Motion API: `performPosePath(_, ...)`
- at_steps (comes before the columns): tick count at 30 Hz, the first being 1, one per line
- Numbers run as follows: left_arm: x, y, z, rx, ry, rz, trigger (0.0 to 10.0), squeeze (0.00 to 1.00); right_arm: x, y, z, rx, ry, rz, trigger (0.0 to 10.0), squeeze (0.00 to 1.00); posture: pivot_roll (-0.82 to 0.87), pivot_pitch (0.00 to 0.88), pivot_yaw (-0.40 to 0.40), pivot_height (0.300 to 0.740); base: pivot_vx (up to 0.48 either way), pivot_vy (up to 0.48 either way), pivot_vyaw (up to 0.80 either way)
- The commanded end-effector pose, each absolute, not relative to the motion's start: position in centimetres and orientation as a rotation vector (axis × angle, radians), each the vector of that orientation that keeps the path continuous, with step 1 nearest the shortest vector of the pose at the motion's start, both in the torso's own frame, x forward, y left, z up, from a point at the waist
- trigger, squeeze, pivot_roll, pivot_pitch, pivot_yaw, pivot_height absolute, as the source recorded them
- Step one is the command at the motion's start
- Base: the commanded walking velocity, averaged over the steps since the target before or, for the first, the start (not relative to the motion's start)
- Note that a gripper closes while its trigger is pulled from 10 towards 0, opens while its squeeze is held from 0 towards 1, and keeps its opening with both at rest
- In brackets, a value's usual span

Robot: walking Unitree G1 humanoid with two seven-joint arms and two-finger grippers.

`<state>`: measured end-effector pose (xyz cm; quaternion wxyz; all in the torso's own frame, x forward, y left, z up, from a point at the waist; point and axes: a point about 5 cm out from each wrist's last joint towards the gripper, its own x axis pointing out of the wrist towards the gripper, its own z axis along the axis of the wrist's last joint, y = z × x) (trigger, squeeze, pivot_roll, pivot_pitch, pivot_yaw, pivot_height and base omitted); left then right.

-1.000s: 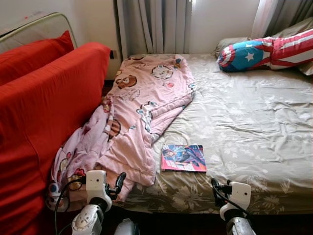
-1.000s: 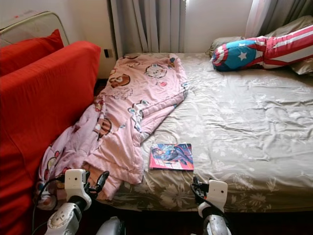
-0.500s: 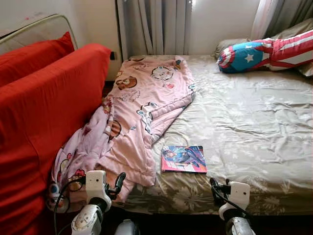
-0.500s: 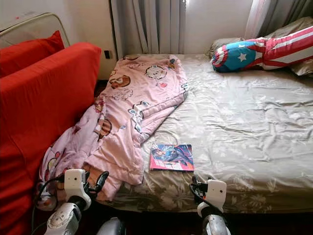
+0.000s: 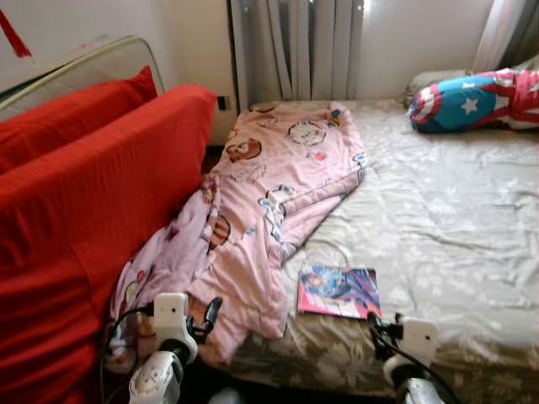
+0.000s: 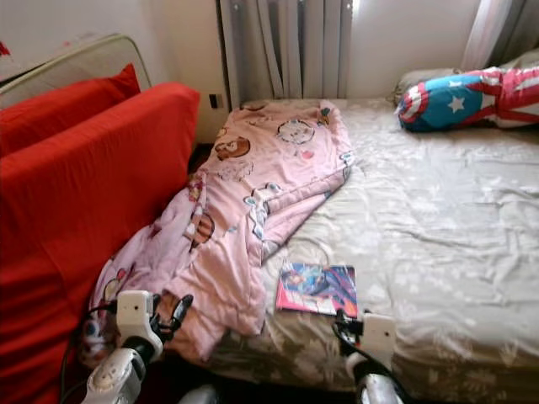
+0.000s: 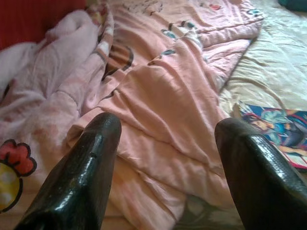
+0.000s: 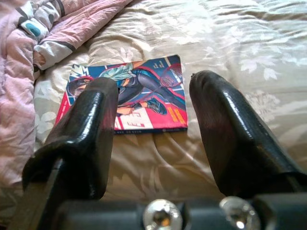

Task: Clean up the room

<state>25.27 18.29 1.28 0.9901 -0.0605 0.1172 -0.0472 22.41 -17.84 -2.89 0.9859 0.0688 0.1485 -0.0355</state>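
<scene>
Right hand [image 8: 152, 103] near book [image 8: 125, 94], apparently apart.

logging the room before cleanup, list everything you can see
blanket: 1, pink with cartoon prints, rumpled along the bed's left side, hanging off its near corner
book: 1, blue and red cover, flat on the sheet by the blanket's edge
pillow: 1, blue, red and white with a star, at the bed's far right
bed: 1, beige floral sheet
sofa: 1, red, left of the bed
curtains: grey, behind the bed
left gripper: open, at the blanket's hanging end
right gripper: open, just short of the book
</scene>
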Motion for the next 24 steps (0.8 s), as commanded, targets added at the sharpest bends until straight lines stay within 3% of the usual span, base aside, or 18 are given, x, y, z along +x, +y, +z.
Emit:
performPosePath(1,25.38,18.91,1.53,-0.115,0.23,-0.08,10.0,0.0,22.91,-17.12,-2.61,0.152,0.285,-0.051,10.0,0.0,-0.02,0.0,0.033,0.644,0.296,0.0,0.0)
performPosePath(14,25.4,18.79,1.57,-0.118,0.226,-0.078,10.0,0.0,22.89,-17.09,-2.77,0.156,0.298,-0.04,10.0,0.0,-0.02,0.0,0.031,0.644,0.293,0.0,0.0)
performPosePath(24,25.47,18.64,1.57,-0.125,0.225,-0.084,10.0,0.0,22.83,-17.13,-2.95,0.163,0.312,-0.038,10.0,0.0,-0.02,0.0,0.031,0.644,0.0,0.0,0.0)
